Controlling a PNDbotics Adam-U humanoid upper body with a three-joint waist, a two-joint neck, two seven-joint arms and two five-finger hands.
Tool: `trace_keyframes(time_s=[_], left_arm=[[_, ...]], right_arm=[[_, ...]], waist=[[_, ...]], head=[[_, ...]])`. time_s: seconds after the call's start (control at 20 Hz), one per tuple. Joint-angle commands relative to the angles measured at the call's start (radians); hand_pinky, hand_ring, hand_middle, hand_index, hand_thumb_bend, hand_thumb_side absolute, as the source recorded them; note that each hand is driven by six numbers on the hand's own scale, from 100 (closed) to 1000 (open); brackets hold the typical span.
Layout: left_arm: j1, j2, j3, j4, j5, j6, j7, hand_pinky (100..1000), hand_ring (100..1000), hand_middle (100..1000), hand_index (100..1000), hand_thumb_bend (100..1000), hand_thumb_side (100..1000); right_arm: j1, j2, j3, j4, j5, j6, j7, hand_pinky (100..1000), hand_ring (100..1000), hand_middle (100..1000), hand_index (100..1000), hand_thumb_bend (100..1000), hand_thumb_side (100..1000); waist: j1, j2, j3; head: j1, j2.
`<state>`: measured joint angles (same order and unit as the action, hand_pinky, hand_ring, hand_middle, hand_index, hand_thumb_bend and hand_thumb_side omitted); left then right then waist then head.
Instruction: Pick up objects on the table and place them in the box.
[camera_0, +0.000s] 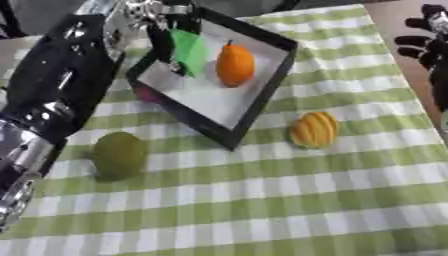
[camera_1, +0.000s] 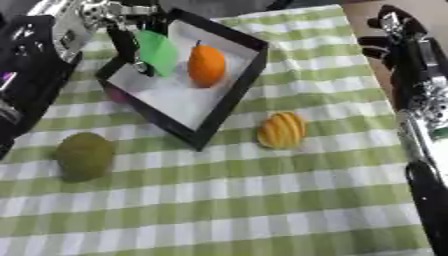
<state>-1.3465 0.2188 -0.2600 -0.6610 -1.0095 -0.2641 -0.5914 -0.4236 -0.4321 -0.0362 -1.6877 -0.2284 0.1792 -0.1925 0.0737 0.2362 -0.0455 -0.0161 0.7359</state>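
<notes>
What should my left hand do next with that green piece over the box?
Probably open the left hand and let the green piece drop: it already hangs inside the box, beside the orange fruit. The olive-green fruit and striped yellow fruit still wait outside.

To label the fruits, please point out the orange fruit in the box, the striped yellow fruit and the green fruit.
orange fruit (camera_0: 234, 65), left eye view, middle of its body
striped yellow fruit (camera_0: 314, 129), left eye view, ribbed centre
green fruit (camera_0: 119, 154), left eye view, top surface
</notes>
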Motion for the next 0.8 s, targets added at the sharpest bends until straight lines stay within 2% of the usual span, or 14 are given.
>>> trace_keyframes(time_s=[0.05, 0.25, 0.4, 0.65, 0.8], left_arm=[[-0.017, 0.008, 0.012, -0.002, -0.01, -0.005, 0.016, 670, 610, 558, 652, 617, 100], [-0.012, 0.0, 0.014, 0.007, -0.01, -0.007, 0.015, 675, 615, 567, 663, 635, 100], [-0.005, -0.006, 0.019, 0.021, -0.006, -0.004, 0.0, 692, 639, 603, 700, 682, 100], [0.0, -0.005, 0.026, 0.031, -0.004, 0.004, -0.037, 776, 791, 801, 856, 823, 100], [0.001, 0.006, 0.028, 0.015, -0.014, 0.016, -0.036, 781, 802, 821, 866, 822, 100]], right_arm=[[-0.016, -0.012, -0.005, -0.023, -0.005, 0.004, 0.0, 780, 712, 766, 902, 100, 741], [-0.017, -0.011, -0.004, -0.024, -0.005, 0.006, 0.002, 779, 707, 762, 899, 100, 739], [-0.019, -0.01, -0.003, -0.025, -0.006, 0.007, 0.003, 779, 705, 760, 898, 100, 738], [-0.018, -0.011, -0.003, -0.025, -0.006, 0.008, 0.004, 778, 703, 758, 897, 100, 737], [-0.016, -0.012, -0.004, -0.024, -0.006, 0.009, 0.003, 778, 703, 757, 897, 100, 738]], waist=[[0.008, -0.013, -0.003], [0.009, -0.012, -0.005], [0.008, -0.012, -0.006], [0.007, -0.012, -0.004], [0.005, -0.014, 0.0]], head=[[0.002, -0.015], [0.004, -0.014], [0.004, -0.013], [0.004, -0.008], [0.003, -0.003]])
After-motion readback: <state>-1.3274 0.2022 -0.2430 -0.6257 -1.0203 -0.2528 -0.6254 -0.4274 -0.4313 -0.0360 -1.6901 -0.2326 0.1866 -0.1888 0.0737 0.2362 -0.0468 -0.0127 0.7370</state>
